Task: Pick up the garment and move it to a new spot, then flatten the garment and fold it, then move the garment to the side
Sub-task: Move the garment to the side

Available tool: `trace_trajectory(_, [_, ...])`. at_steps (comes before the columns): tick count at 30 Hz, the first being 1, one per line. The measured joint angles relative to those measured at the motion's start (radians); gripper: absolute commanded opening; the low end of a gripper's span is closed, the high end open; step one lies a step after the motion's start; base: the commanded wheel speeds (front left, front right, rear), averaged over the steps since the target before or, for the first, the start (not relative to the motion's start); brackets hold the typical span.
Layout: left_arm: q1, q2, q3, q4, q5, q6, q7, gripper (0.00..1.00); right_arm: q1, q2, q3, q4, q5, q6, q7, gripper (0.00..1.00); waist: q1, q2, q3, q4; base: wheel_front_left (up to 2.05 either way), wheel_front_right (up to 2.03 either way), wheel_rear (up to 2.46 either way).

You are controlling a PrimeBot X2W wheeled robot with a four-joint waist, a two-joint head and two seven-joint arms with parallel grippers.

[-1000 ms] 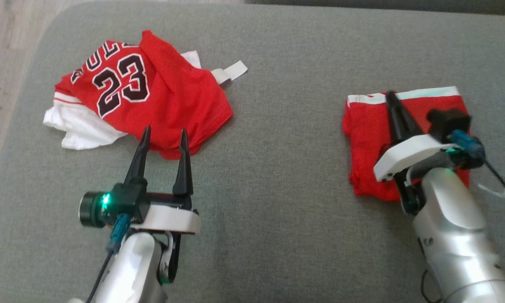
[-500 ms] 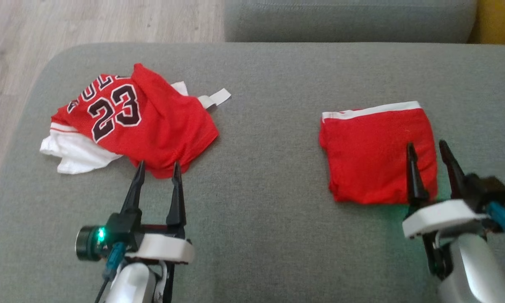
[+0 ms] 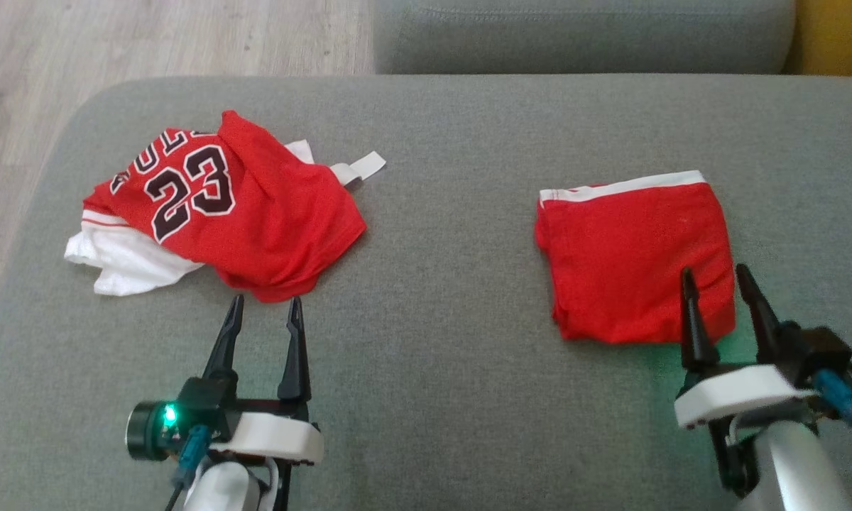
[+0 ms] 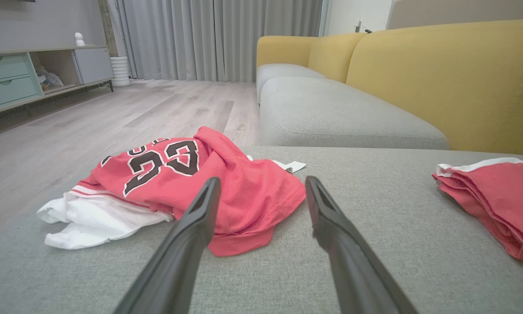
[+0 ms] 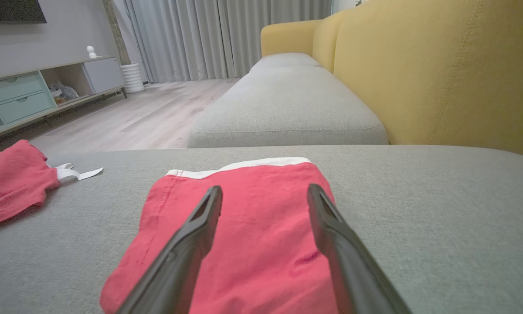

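A folded red garment [image 3: 632, 255] with a white band along its far edge lies flat on the right of the grey cushion [image 3: 454, 298]. My right gripper [image 3: 713, 273] hovers open over its near edge, holding nothing; the right wrist view has the garment [image 5: 253, 235] under the spread fingers of that gripper [image 5: 265, 188]. At the left lies a crumpled red jersey [image 3: 255, 213] numbered 23, on top of a white garment [image 3: 128, 262]. Just short of the jersey's near hem, my left gripper [image 3: 265, 304] is open and empty. The left wrist view has the jersey [image 4: 226, 187] beyond this gripper [image 4: 261, 181].
A second grey cushion [image 3: 582, 35] adjoins the far side, with a yellow backrest [image 5: 440, 74] to the right. Wooden floor [image 3: 113, 42] lies beyond the cushion's left and far-left edges. A wide strip of bare cushion separates the two garments.
My right gripper has opened, let go of the folded garment and drawn back to its near edge. The left gripper has pulled back slightly from the jersey. The head camera has tilted up.
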Motion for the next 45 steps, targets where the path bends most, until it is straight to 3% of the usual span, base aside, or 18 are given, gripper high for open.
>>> trace_trajectory(7, [-0.021,0.0,-0.019,-0.003,0.0,0.0,0.0,1.0,-0.127,0.002,-0.111,0.103,-0.007,0.0,0.029,1.0,0.0001,0.0,0.043,0.014,0.0,0.0,0.0])
trace_trajectory(15, [-0.061,0.0,-0.026,-0.006,0.0,0.0,0.0,1.0,-0.283,0.001,-0.269,0.287,-0.034,0.0,0.15,1.0,0.0002,0.0,0.11,0.048,0.0,0.0,0.0])
trace_trajectory(22, [-0.077,0.0,-0.024,0.001,0.0,0.0,0.0,1.0,-0.333,-0.009,-0.235,0.407,0.019,0.0,0.205,1.0,0.0001,0.0,0.132,0.063,0.0,0.0,0.0])
trace_trajectory(23, [-0.082,0.0,-0.023,0.001,0.0,0.0,0.0,1.0,-0.34,-0.015,-0.216,0.414,0.032,0.0,0.209,0.5,0.0001,0.0,0.132,0.063,0.0,0.0,0.0])
trace_trajectory(24, [-0.085,0.0,-0.022,0.001,0.0,0.0,0.0,1.0,-0.346,-0.022,-0.199,0.421,0.043,0.0,0.215,0.11,0.0001,0.0,0.132,0.062,0.0,0.0,0.0])
trace_trajectory(25, [-0.086,0.0,-0.022,0.002,0.0,0.001,0.0,1.0,-0.35,-0.029,-0.178,0.426,0.051,0.0,0.216,0.0,0.0001,-0.0001,0.131,0.061,0.0,0.0,0.0])
trace_trajectory(35, [-0.086,-0.001,-0.015,0.007,0.0,0.001,0.0,1.0,-0.352,-0.161,0.03,0.432,0.022,0.0,0.179,0.0,0.0001,0.0,0.099,0.029,0.0,0.0,0.0])
trace_trajectory(42, [-0.086,-0.001,-0.01,0.001,0.0,0.001,0.0,1.0,-0.353,-0.419,0.073,0.452,-0.014,0.0,0.191,0.0,0.0,0.0,0.104,0.014,0.0,0.0,0.0])
trace_trajectory(45, [-0.087,-0.001,-0.016,-0.012,-0.001,0.001,0.0,1.0,-0.358,-0.539,0.057,0.479,-0.102,0.0,0.195,0.0,-0.0001,0.0,0.119,0.019,0.0,0.0,0.0])
